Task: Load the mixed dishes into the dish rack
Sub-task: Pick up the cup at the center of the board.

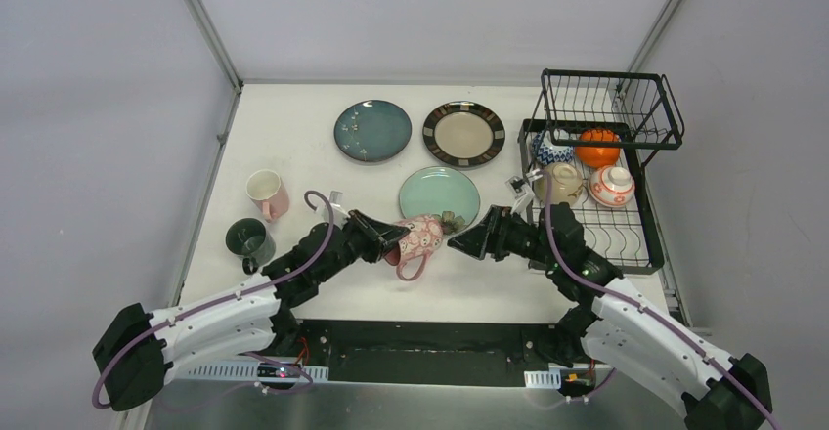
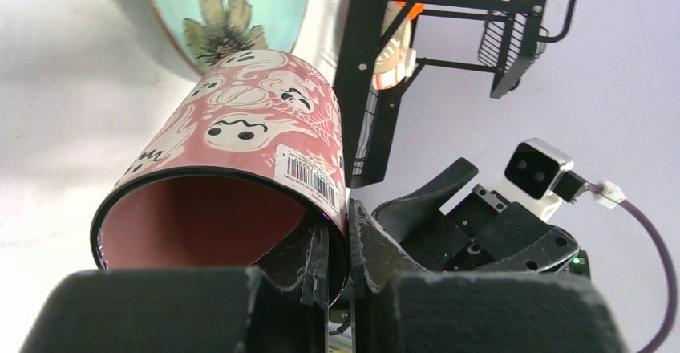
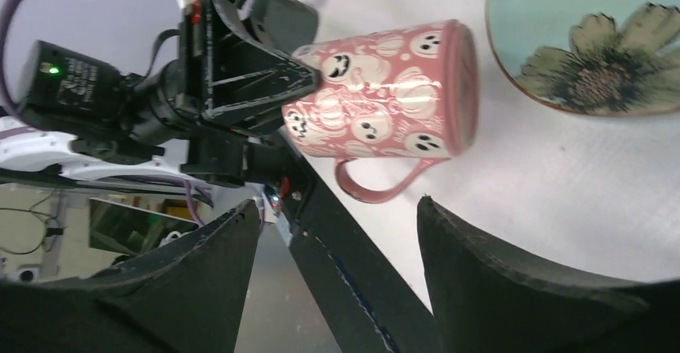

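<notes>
A pink ghost-patterned cup [image 1: 420,239] lies sideways in mid-table, handle toward the near edge. My left gripper [image 1: 391,239] is shut on its rim, one finger inside the mouth and one outside [image 2: 350,225]. My right gripper [image 1: 467,242] stands open just right of the cup's base, and nothing sits between its fingers [image 3: 337,217]. The mint flower plate [image 1: 439,198] lies just behind the cup. The teal plate [image 1: 372,130] and dark-rimmed beige plate [image 1: 463,134] lie farther back. The dish rack [image 1: 640,244] on the right holds orange [image 1: 597,147], red-patterned [image 1: 612,186] and pale [image 1: 559,182] bowls.
A plain pink cup [image 1: 266,193] and a dark green mug [image 1: 251,240] stand at the left. A blue-patterned bowl [image 1: 549,147] sits in the rack's back corner. The raised basket tier [image 1: 606,103] overhangs the rack. Walls enclose the table on three sides.
</notes>
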Tool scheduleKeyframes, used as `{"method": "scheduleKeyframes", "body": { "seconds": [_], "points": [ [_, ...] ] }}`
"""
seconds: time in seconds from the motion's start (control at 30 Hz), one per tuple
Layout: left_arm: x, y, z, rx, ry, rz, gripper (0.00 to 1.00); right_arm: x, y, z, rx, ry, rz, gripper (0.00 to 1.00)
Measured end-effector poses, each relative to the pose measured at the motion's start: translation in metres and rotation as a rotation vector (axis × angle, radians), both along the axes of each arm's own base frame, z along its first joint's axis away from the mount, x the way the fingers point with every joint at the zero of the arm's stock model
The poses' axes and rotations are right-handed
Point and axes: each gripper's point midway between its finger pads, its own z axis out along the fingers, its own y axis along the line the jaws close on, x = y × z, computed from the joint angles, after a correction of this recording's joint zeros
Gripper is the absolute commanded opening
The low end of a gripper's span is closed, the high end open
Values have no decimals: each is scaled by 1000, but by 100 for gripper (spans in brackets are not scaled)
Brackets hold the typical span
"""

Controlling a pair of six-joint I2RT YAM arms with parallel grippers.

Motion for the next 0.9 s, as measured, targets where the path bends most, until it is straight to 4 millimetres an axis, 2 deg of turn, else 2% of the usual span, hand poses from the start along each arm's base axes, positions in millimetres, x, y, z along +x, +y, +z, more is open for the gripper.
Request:
{"method": "scheduleKeyframes", "body": {
  "seconds": [0.1,0.23,0.33,0.5,0.6,0.73,0.9],
  "points": [
    [7,-8,12,-23,-38,-2,0,1,8,8,91,-8,4,75],
    [16,-23,39,-66,-81,-29,0,4,18,5,141,32,23,82],
    [24,-30,72,-103,-143,-42,0,6,23,8,165,40,28,84],
    [29,-31,136,-168,-287,-47,0,8,26,23,219,5,34,87],
    [28,-29,159,-202,-340,-45,0,10,27,31,242,-21,36,87],
    [25,-34,167,-226,-353,-80,0,11,32,46,297,-62,61,85],
    [23,-47,159,-244,-319,-137,0,12,43,64,362,-100,120,80]
  ]
}}
